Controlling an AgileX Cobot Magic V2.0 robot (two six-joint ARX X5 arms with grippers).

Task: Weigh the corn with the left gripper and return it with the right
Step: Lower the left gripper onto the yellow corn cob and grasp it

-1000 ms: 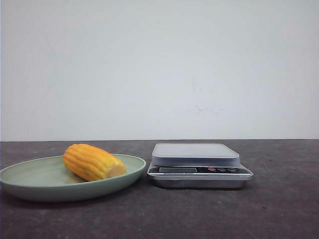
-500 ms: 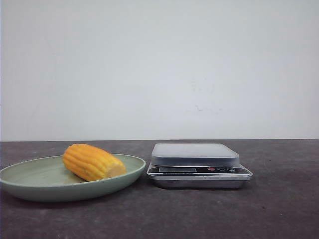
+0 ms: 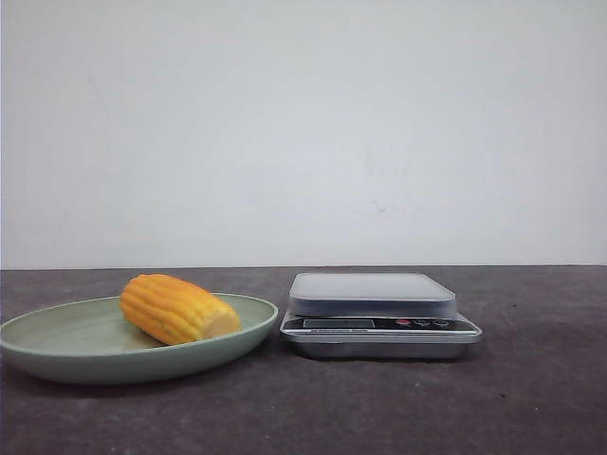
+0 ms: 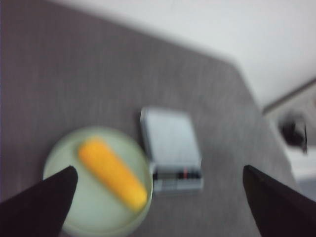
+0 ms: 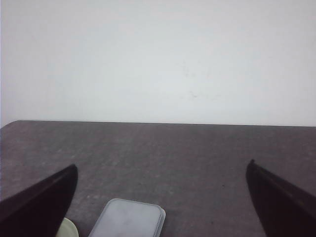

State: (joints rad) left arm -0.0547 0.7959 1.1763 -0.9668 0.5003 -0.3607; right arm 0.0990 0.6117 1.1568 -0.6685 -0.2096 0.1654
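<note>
The yellow-orange corn lies on its side in a pale green plate at the left of the dark table. It also shows in the blurred left wrist view, lying in the plate. A silver kitchen scale stands just right of the plate, its platform bare; it also shows in the left wrist view and the right wrist view. My left gripper is open and empty, high above the plate and scale. My right gripper is open and empty, above the table near the scale. Neither gripper shows in the front view.
A plain white wall stands behind the table. The table's far edge runs along it. In the left wrist view a blurred dark object sits beyond the table's right edge.
</note>
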